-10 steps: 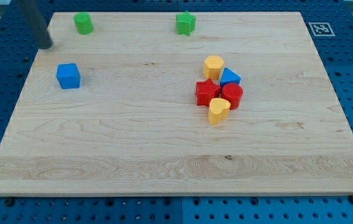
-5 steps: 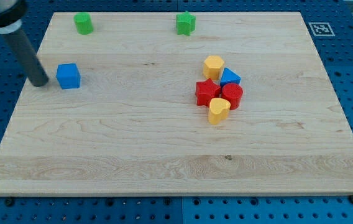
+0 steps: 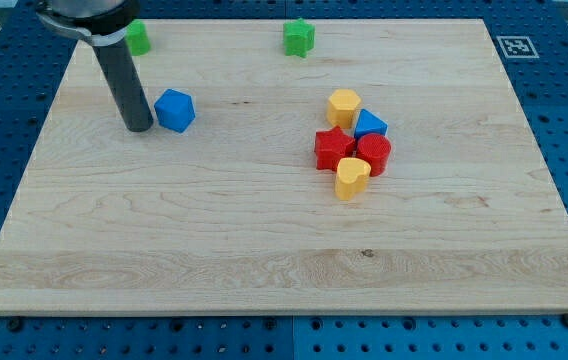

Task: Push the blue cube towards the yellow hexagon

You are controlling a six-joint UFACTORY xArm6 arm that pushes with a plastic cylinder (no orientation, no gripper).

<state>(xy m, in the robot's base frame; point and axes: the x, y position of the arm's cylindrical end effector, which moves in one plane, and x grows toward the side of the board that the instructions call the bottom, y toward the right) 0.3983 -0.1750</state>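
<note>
The blue cube point(image 3: 175, 110) lies on the wooden board point(image 3: 264, 230) in its upper left part, turned a little askew. My tip point(image 3: 139, 127) stands right next to the cube's left side, touching it or nearly so. The yellow hexagon point(image 3: 343, 106) sits well to the cube's right, at the top of a tight cluster of blocks.
The cluster also holds a blue triangle point(image 3: 370, 124), a red star point(image 3: 333, 148), a red block point(image 3: 373, 154) and a yellow heart point(image 3: 352, 177). Two green blocks sit near the board's top edge, one point(image 3: 138, 38) partly behind the rod, one point(image 3: 298, 38) further right.
My tip moved to the cube's left side and swept right. The blue cube slid right, toward the cluster, and turned a little.
</note>
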